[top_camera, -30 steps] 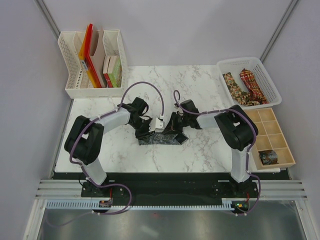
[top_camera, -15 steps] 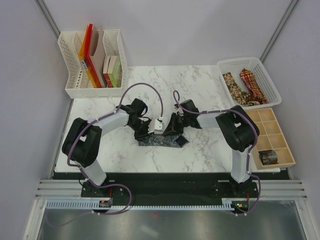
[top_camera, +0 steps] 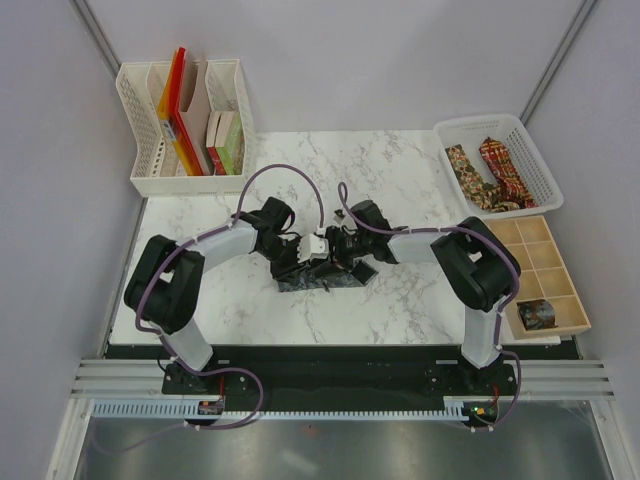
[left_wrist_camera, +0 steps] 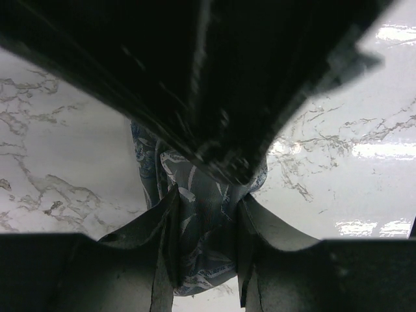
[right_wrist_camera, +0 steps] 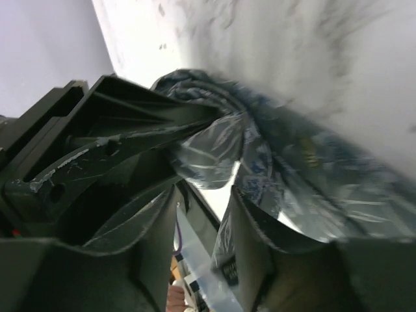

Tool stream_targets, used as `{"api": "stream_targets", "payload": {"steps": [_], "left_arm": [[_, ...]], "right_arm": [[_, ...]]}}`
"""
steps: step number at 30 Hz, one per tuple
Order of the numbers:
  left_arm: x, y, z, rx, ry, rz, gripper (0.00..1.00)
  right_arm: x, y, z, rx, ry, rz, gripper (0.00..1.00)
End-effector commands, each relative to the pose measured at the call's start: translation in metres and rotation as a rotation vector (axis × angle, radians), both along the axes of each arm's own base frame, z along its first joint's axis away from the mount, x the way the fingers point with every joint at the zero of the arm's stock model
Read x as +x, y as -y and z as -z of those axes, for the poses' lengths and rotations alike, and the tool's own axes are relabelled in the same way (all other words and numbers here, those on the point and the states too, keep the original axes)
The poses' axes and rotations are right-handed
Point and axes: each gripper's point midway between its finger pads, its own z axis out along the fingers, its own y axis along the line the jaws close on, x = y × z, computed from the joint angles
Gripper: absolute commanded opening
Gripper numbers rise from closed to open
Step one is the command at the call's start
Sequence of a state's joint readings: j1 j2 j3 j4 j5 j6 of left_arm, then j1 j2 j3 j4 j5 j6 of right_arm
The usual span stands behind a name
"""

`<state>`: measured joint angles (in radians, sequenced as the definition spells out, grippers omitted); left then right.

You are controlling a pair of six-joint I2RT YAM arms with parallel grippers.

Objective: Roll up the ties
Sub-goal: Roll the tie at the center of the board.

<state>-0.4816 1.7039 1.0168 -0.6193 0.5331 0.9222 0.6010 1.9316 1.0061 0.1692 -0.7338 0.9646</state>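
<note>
Setting: a white marbled desk (top_camera: 400, 170) is enclosed by pale grey walls (top_camera: 350, 60).
Wooden tray (top_camera: 578, 300): placed at the desk's right edge; a rolled tie (top_camera: 535, 315) is seen in a near-row compartment.
Dark tie (top_camera: 318, 281): laid mid-desk, bunched between both hands.
Left hand (left_wrist_camera: 207, 214): closed on a fold of the dark tie, the fabric pinched between its fingers.
Right hand (right_wrist_camera: 205, 195): fingers parted, nothing clamped; the cloth is draped against one finger.
White basket (top_camera: 540, 160): set at the far right; a brown-gold tie (top_camera: 465, 170) and a red tie (top_camera: 505, 170) are kept inside.
File rack (top_camera: 140, 130): set at the far left, filled with coloured folders (top_camera: 180, 110).
</note>
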Motion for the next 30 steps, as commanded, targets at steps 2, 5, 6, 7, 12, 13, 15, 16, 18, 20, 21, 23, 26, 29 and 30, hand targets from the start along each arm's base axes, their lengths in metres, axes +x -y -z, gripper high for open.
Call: {"api": "stream_targets", "payload": {"steps": [2, 5, 6, 7, 12, 13, 15, 16, 18, 20, 21, 23, 26, 29, 30], "left_arm": [[0.005, -0.008, 0.011, 0.034, 0.025, -0.030, 0.25], [0.002, -0.009, 0.012, 0.037, 0.023, -0.029, 0.25], [0.002, -0.009, 0.012, 0.036, 0.022, -0.028, 0.25], [0.001, -0.010, 0.014, 0.038, 0.018, -0.026, 0.25], [0.000, -0.011, 0.015, 0.043, 0.016, -0.023, 0.25], [0.001, -0.010, 0.015, 0.041, 0.019, -0.023, 0.25], [0.002, -0.010, 0.014, 0.043, 0.022, -0.022, 0.25], [0.002, -0.010, 0.014, 0.042, 0.023, -0.020, 0.25], [0.004, -0.009, 0.013, 0.041, 0.027, -0.022, 0.25], [0.004, -0.009, 0.013, 0.040, 0.026, -0.019, 0.25], [0.003, -0.010, 0.014, 0.043, 0.024, -0.020, 0.25], [0.004, -0.010, 0.013, 0.044, 0.026, -0.022, 0.25], [0.003, -0.010, 0.013, 0.039, 0.025, -0.022, 0.25], [0.004, -0.009, 0.012, 0.035, 0.025, -0.024, 0.26], [0.004, -0.009, 0.012, 0.034, 0.024, -0.026, 0.26]], "right_arm": [[-0.002, -0.016, -0.010, 0.041, -0.010, -0.020, 0.48], [0.013, 0.002, -0.013, 0.013, 0.037, 0.014, 0.49], [0.018, 0.008, -0.013, 0.005, 0.042, 0.022, 0.49], [0.029, 0.018, -0.013, -0.002, 0.050, 0.044, 0.49], [0.037, 0.033, -0.032, -0.001, 0.103, 0.052, 0.45], [0.035, 0.033, -0.035, 0.007, 0.102, 0.056, 0.45], [0.034, 0.030, -0.045, 0.045, 0.111, 0.074, 0.46], [0.031, 0.026, -0.047, 0.047, 0.112, 0.066, 0.46], [0.029, 0.019, -0.050, 0.060, 0.110, 0.065, 0.46], [0.024, 0.009, -0.048, 0.068, 0.110, 0.056, 0.45], [0.025, 0.006, -0.047, 0.073, 0.098, 0.067, 0.45], [0.023, -0.001, -0.042, 0.076, 0.081, 0.071, 0.44], [0.016, -0.008, -0.028, 0.081, 0.029, 0.084, 0.44], [0.008, -0.014, -0.016, 0.095, -0.015, 0.090, 0.45], [0.005, -0.017, -0.014, 0.095, -0.018, 0.084, 0.46]]}}
